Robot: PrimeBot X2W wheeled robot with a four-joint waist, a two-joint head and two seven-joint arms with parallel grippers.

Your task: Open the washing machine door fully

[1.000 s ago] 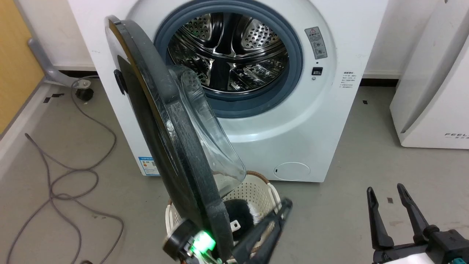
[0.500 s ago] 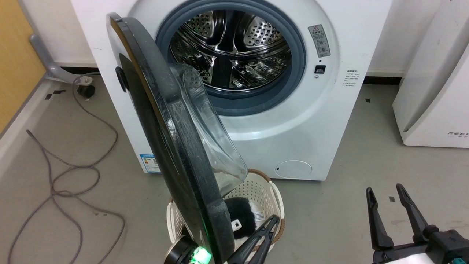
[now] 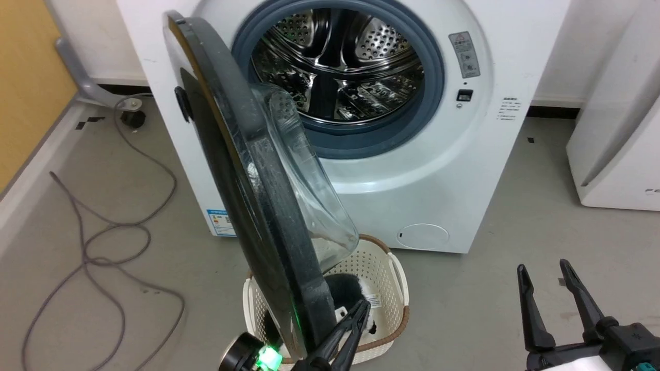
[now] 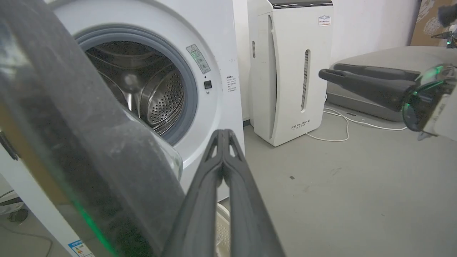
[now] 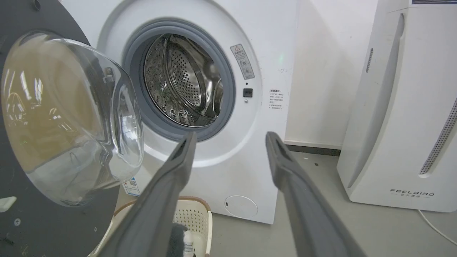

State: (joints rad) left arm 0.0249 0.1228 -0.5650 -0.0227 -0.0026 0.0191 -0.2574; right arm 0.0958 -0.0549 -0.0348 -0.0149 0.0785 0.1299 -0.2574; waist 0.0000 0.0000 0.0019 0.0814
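With my left gripper (image 3: 362, 305) clenched empty beside the half-open washing machine door (image 3: 227, 139) and my right gripper (image 3: 543, 268) splayed idle, I judge a wider push comes next.

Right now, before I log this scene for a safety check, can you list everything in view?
washing machine: one, white, centre
washing machine door: one, black with a clear glass bowl, swung out at the machine's left
drum: one, steel, inside the open mouth
gasket: one, blue-grey, around the drum mouth
basket: one, white with a brown rim, on the floor under the door
fluffy item: one, dark, in the basket
cable: at least one, grey, looped at left
appliance: one, white, right of the machine
left hand: one, dark, shut, beside the door's lower edge
right hand: one, dark, open, lower right, holding nothing
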